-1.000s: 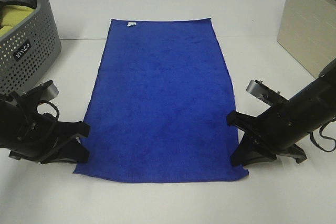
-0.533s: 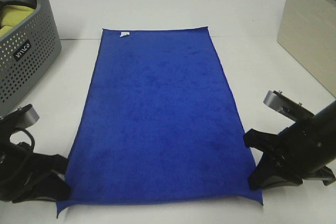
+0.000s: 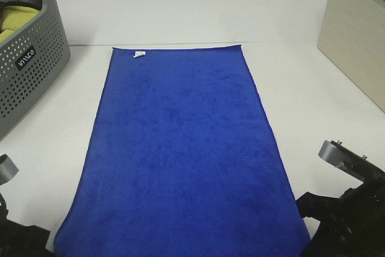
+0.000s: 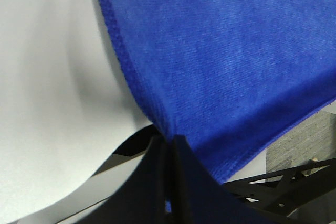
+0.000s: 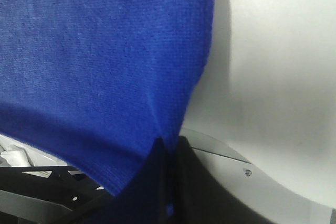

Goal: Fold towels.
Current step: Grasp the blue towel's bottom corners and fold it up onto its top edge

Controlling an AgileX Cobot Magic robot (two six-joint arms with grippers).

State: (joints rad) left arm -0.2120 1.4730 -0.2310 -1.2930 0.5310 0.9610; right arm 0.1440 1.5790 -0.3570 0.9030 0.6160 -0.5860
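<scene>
The towel [image 3: 180, 148] is lying flat on the counter [image 3: 301, 88] beside the basket [image 3: 30, 58]; the left claw [image 4: 169, 144] and right claw [image 5: 169, 148] are each pinching 1 towel corner; 0 folds are showing.

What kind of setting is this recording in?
Probably a robot test bench staged for laundry folding: a plain white table, one blue towel spread out on it, and a grey perforated laundry basket at the side.

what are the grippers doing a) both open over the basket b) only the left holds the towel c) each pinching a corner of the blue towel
c: in the wrist views the left gripper and the right gripper are each shut on the towel at a corner.
</scene>
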